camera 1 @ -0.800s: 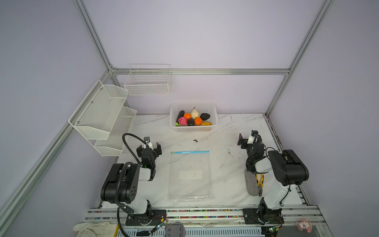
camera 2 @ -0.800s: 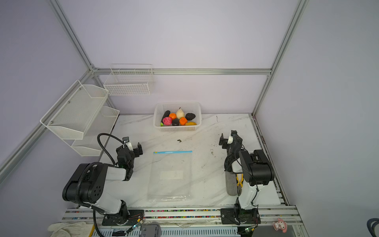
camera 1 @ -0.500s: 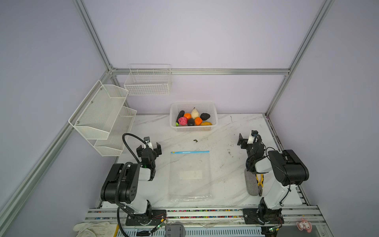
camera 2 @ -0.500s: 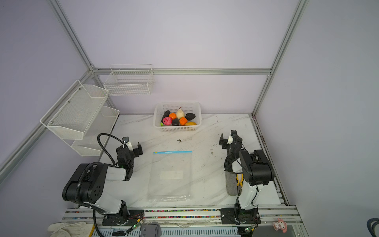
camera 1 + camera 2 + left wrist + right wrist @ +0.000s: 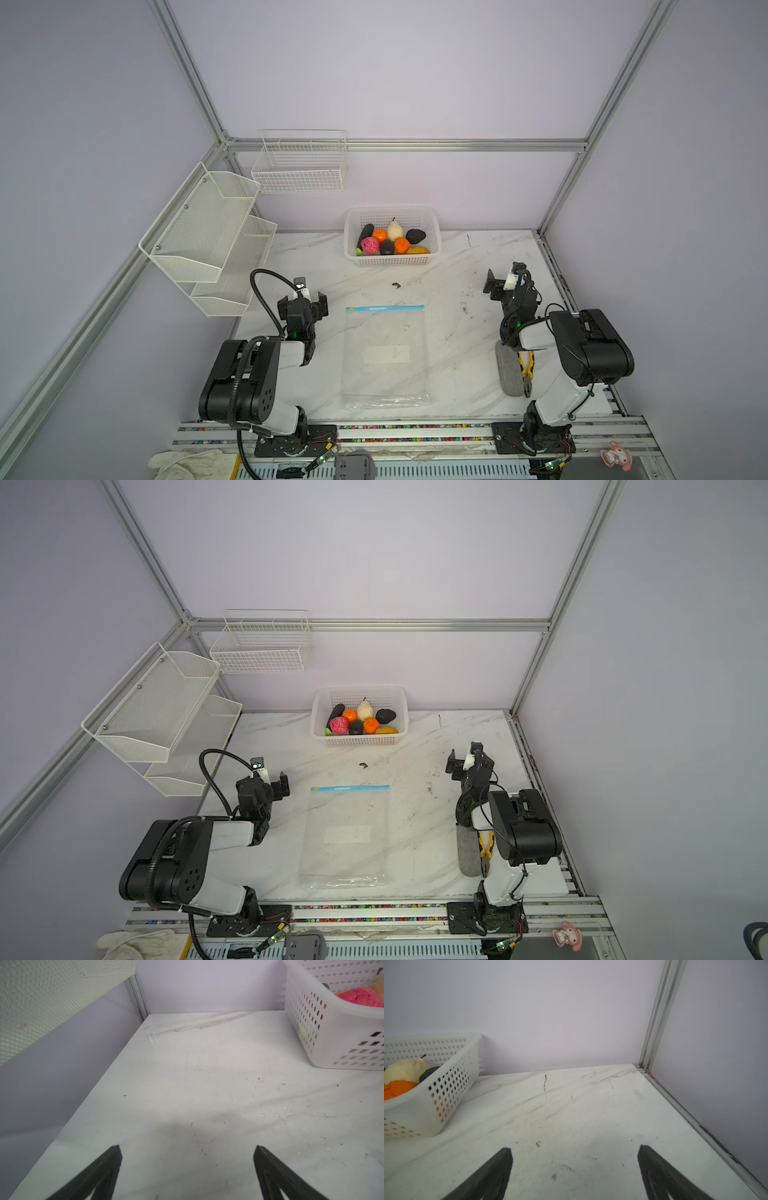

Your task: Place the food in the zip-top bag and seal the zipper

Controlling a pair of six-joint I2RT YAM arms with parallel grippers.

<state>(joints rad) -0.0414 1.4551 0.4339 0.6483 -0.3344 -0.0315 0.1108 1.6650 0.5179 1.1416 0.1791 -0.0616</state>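
The food [image 5: 390, 243] lies piled in a white perforated basket [image 5: 390, 261] at the back of the table: a pink bumpy ball [image 5: 359, 997], a cream pear [image 5: 404, 1070], oranges and black lumps. The zip-top bag [image 5: 384, 357] lies flat and empty mid-table in both top views, its light-blue zipper [image 5: 384, 308] along the far edge with a yellow piece at its left end. My left gripper [image 5: 303, 300] [image 5: 188, 1151] hovers open left of the bag. My right gripper [image 5: 504, 277] [image 5: 575, 1151] stands open to the bag's right. Both grippers hold nothing.
White mesh shelves [image 5: 208, 232] and a wire basket [image 5: 301, 166] hang on the left and back walls. Yellow-handled pliers [image 5: 527, 368] and a grey roll [image 5: 508, 370] lie by the right arm's base. A small dark scrap [image 5: 395, 285] sits between basket and bag.
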